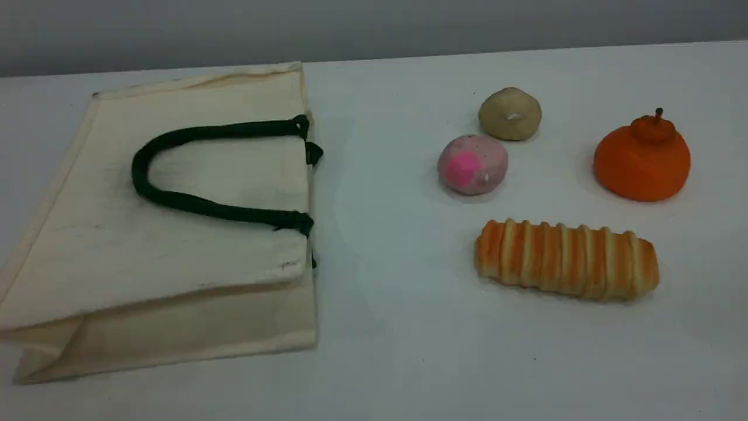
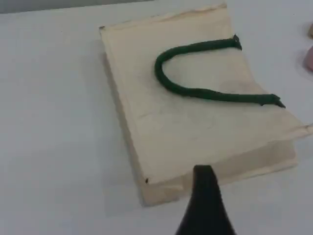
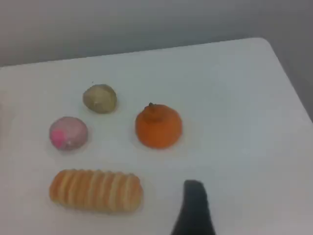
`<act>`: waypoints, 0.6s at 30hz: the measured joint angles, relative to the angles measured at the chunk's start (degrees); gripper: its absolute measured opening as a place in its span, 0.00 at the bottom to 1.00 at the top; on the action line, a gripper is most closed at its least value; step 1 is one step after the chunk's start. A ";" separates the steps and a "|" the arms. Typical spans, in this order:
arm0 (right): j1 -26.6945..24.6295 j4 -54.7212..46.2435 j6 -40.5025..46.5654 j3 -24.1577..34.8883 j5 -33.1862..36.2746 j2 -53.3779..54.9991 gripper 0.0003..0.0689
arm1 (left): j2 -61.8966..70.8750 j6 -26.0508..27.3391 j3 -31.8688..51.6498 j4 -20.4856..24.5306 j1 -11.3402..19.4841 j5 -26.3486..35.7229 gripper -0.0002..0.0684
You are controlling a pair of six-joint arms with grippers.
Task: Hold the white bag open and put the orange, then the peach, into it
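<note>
Scene view has the white bag (image 1: pixel 175 263) lying flat at the table's (image 1: pixel 397 327) left edge with its green rope handle (image 1: pixel 234 211) on top, the orange (image 1: pixel 641 158) near the right edge and the peach (image 1: pixel 472 164) between them. A beige ball (image 1: pixel 509 114) sits just behind the peach, and a striped bread loaf (image 1: pixel 567 259) in front. Left gripper (image 2: pixel 205 196), seen over the bag's edge, and right gripper (image 3: pixel 193 205), over bare table near the orange, are both shut, holding nothing.

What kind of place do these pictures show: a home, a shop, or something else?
Most likely a robot lab bench, not a home: a white table against a plain grey wall, toy foods like the orange and the striped bread loaf set out apart, and the white bag lying flat.
</note>
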 joint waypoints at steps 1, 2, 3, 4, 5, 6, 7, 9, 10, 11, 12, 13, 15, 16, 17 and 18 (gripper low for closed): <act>0.06 0.00 0.00 0.00 -0.06 0.00 0.73 | 0.00 0.00 0.00 0.00 0.00 0.00 0.68; 0.06 0.00 0.00 0.00 -0.06 0.00 0.73 | 0.00 0.00 0.00 0.00 0.00 0.00 0.68; 0.06 0.00 0.00 0.00 -0.06 0.00 0.73 | 0.00 0.00 0.00 0.00 0.00 0.00 0.68; 0.06 0.00 0.00 0.00 -0.18 0.00 0.73 | 0.00 0.00 0.00 0.00 0.00 0.00 0.68; 0.06 0.00 0.00 0.00 -0.20 0.00 0.73 | 0.00 0.00 0.00 0.00 -0.06 0.00 0.68; 0.06 0.00 0.00 0.00 -0.20 0.00 0.73 | 0.00 0.00 0.00 0.11 -0.06 0.00 0.68; 0.06 0.12 0.00 0.00 -0.26 0.00 0.73 | 0.00 0.00 0.00 0.16 -0.06 0.00 0.68; 0.06 1.11 -0.03 0.00 -0.27 0.00 0.73 | 0.02 0.00 0.00 0.16 -0.06 -0.06 0.68; 0.06 1.50 -0.18 0.00 -0.38 0.00 0.73 | 0.15 -0.33 -0.13 0.11 -0.10 -0.06 0.68; 0.06 1.72 -0.56 0.00 -0.51 0.00 0.73 | 0.51 -0.75 -0.31 0.11 -0.10 -0.06 0.68; 0.06 2.02 -1.33 0.00 -0.58 0.00 0.73 | 1.05 -1.58 -0.45 0.11 -0.10 -0.14 0.68; 0.06 2.64 -1.71 0.00 -0.63 0.00 0.73 | 1.65 -2.35 -0.81 0.06 -0.10 0.17 0.68; 0.06 4.16 -3.48 -0.22 -0.63 0.62 0.73 | 3.38 -3.13 -1.60 -0.01 -0.10 0.08 0.68; 0.06 4.93 -4.46 -0.55 -1.08 1.73 0.73 | 4.18 -3.13 -2.15 -0.06 -0.10 -0.01 0.68; 0.06 5.91 -5.18 -0.91 -2.09 2.81 0.73 | 5.29 -3.20 -2.71 0.09 -0.10 -0.13 0.68; 0.06 6.79 -5.96 -1.18 -3.22 4.15 0.73 | 6.53 -3.47 -3.16 0.22 -0.10 -0.64 0.68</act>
